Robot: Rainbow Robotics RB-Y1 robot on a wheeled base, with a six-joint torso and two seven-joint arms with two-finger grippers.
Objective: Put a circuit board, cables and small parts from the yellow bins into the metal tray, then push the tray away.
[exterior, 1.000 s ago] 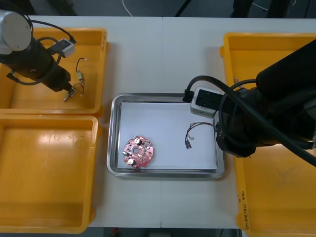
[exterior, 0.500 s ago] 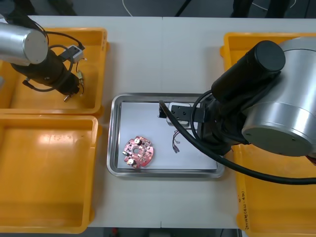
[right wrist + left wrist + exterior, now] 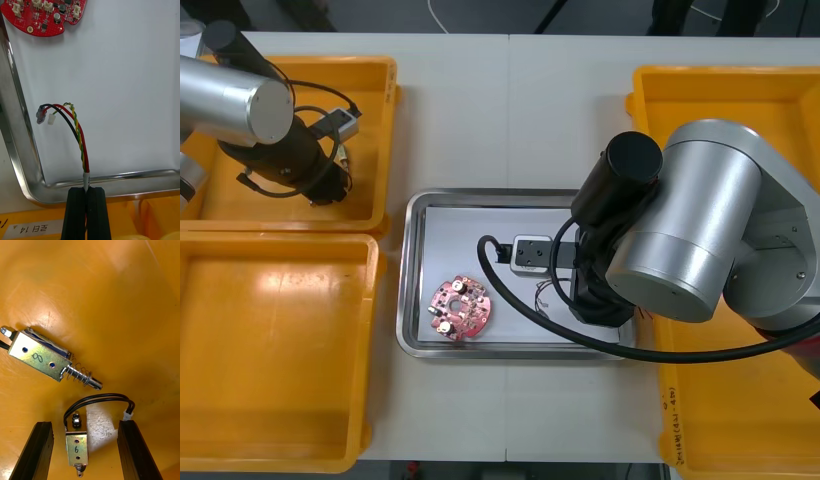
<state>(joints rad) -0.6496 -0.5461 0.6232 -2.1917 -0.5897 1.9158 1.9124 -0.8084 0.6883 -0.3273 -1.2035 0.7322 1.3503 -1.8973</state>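
While the circuit board (image 3: 461, 308) lies in the metal tray (image 3: 510, 351) and the right gripper (image 3: 86, 190) holds the red and yellow cable (image 3: 77, 138) clamped above it, the left gripper (image 3: 85, 424) stands spread around a small metal part (image 3: 77, 449) in a yellow bin (image 3: 384, 130); parts and push apparently remain.

From above, the thick silver right arm (image 3: 690, 235) covers a corner of the shiny metal tray (image 3: 412, 300) and most of the red-yellow-black cable (image 3: 542, 292); the dark left arm (image 3: 285, 160) hides the small metal parts (image 3: 41, 356). The right wrist view cuts off the round red circuit board (image 3: 45, 17).
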